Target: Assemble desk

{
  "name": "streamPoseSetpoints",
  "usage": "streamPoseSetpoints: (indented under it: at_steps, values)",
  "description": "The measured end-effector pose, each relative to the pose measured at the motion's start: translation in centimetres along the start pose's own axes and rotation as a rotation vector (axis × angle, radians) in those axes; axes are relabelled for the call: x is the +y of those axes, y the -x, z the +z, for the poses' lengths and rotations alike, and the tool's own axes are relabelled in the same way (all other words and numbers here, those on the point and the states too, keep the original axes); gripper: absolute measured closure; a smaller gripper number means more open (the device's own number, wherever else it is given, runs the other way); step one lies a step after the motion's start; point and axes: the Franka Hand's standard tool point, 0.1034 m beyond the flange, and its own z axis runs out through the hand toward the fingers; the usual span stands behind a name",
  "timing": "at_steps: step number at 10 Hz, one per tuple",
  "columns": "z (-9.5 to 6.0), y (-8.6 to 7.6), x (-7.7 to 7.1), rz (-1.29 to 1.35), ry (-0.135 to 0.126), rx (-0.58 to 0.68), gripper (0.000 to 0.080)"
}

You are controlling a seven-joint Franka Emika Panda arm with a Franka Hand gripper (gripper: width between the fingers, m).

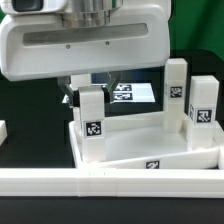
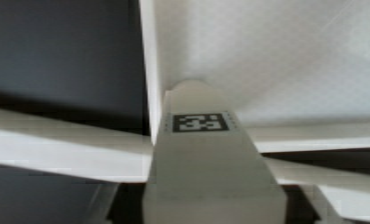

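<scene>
The white tray-like tabletop [image 1: 132, 137] lies in the middle of the exterior view, its rimmed front wall facing the camera. Two tagged white legs [image 1: 176, 90] [image 1: 203, 106] stand upright at its corners on the exterior view's right. A third leg [image 1: 92, 116] stands upright at the near corner on the exterior view's left. My gripper [image 1: 88, 92] is above it, shut on its top. In the wrist view this leg [image 2: 203, 160] fills the space between my gripper's [image 2: 203, 205] fingers, its tagged end over the tabletop [image 2: 280, 60] by a rim [image 2: 57, 135].
The marker board [image 1: 138, 93] lies flat behind the tabletop. The long white border rail [image 1: 110, 183] runs along the front of the table. A small white part [image 1: 3, 131] shows at the exterior view's left edge.
</scene>
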Motion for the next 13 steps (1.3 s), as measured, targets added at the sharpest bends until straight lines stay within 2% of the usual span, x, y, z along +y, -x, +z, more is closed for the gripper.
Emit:
streamPoseSetpoints:
  at_steps: [2, 6, 7, 8, 9, 10, 11, 13]
  values:
    - [0.02, 0.02, 0.17, 0.252, -0.004, 0.0, 0.0511]
    - [-0.06, 0.24, 0.54, 0.51, 0.005, -0.007, 0.0499]
    - [0.0, 0.24, 0.46, 0.547, 0.002, -0.007, 0.0386]
    - [0.07, 0.25, 0.42, 0.577, 0.003, -0.008, 0.0386]
    - [0.06, 0.25, 0.44, 0.564, 0.003, -0.008, 0.0219]
    - [0.08, 0.26, 0.43, 0.564, 0.003, -0.008, 0.0219]
    - [0.1, 0.26, 0.44, 0.564, 0.003, -0.009, 0.0162]
    - [0.12, 0.27, 0.44, 0.564, 0.003, -0.009, 0.0153]
